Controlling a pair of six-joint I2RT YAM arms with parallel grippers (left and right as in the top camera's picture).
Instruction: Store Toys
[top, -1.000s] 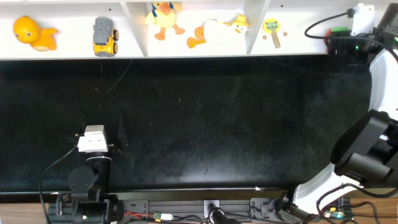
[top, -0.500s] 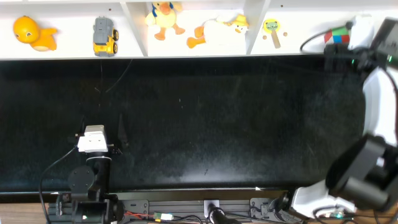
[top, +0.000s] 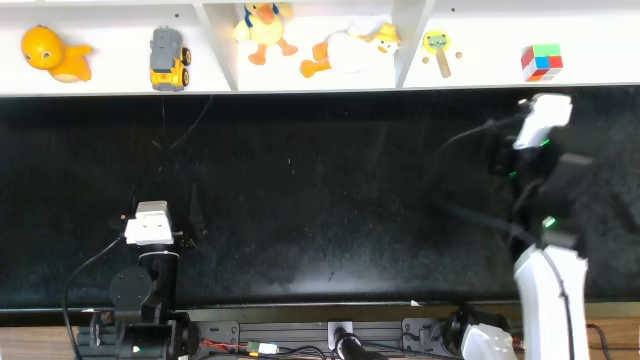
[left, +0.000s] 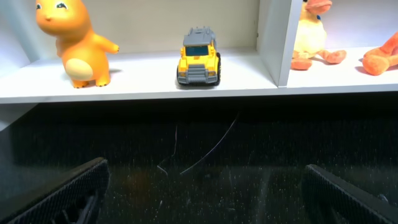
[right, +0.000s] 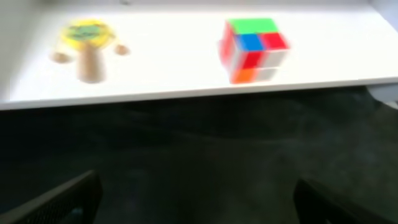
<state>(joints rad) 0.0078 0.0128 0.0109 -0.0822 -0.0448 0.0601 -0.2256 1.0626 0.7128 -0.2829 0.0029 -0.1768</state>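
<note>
Toys are all on the white shelf (top: 480, 80) that runs along the far edge of the black bench (top: 330, 200), split by dividers into 3 compartments. L compartment: orange dinosaur-like figure (left: 73, 38) upright at the outer end, yellow truck (left: 199, 57) beside it but apart, nose twd the bench. Mid compartment: yellow plush duck (top: 265, 28) sitting up, and just beside it a white plush duck (top: 345, 50) lying down w/ orange feet out (the two are close, can't tell if touching). R compartment: green-faced rattle drum (right: 87, 42) nr the divider, handle pointing twd the bench, and a multicolour cube (right: 254, 48) well apart from it, twd the shelf's R end, green face up. Left end effector (left: 205, 196) is low over the bench nr the L arm's base, well back from the shelf, facing the yellow truck; fingers spread wide, nothing btwn them. Right end effector (right: 198, 198) is over the bench close to the shelf front, facing the gap btwn rattle drum and multicolour cube; fingers also spread wide, holding nothing. R arm reaches up from its base at the bench's near R side.
</note>
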